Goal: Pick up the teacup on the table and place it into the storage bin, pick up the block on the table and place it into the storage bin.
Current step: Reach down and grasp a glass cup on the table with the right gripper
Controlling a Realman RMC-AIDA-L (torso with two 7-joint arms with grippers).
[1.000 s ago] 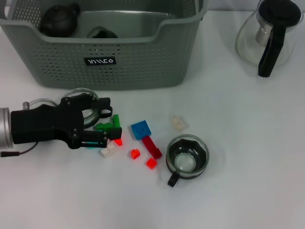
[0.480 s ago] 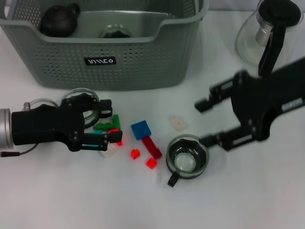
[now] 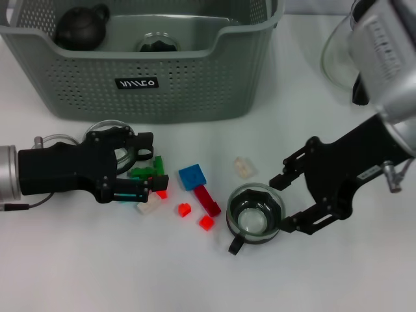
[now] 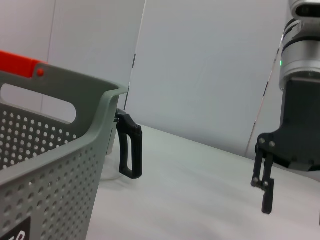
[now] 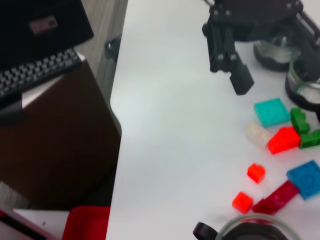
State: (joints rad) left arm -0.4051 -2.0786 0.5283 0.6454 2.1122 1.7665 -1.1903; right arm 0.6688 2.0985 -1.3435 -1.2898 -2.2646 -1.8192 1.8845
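left gripper lying low, fingers spread above the blocks | blocks scattered mid-table | teacup sitting on the table | right gripper spread wide beside it | storage bin standing behind

I'm working over a plain white table, evenly lit, with only soft shadows on it. Through the left wrist camera I see pale grey wall panels behind the table, with a thin dark seam running down between two of them. The right wrist camera shows the table's edge and, beyond it, a dark brown desk carrying a black keyboard in front of a dark monitor. Something red sits low beside that desk; I can't tell what it is.
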